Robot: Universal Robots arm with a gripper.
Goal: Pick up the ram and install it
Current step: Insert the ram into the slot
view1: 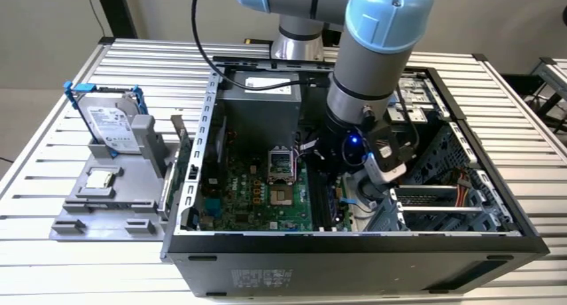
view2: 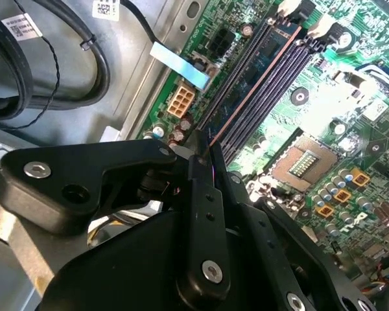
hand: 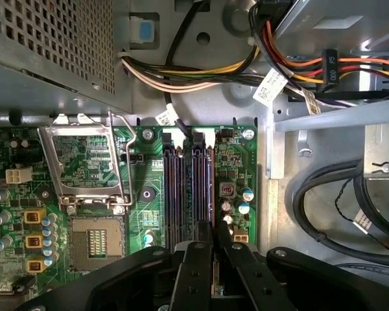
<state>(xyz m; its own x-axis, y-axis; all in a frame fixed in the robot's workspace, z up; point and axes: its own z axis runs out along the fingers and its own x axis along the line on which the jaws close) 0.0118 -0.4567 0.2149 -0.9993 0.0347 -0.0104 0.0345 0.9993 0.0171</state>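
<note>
I have the claw down inside the case, closed on the ram, which sits edge-down in a slot; seating looks unfinished, I judge.

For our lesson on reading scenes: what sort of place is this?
Probably a robotics lab or test bench for computer assembly. A robot arm reaches into an open computer case on a slatted metal table, with a hard drive held in a fixture beside it.
</note>
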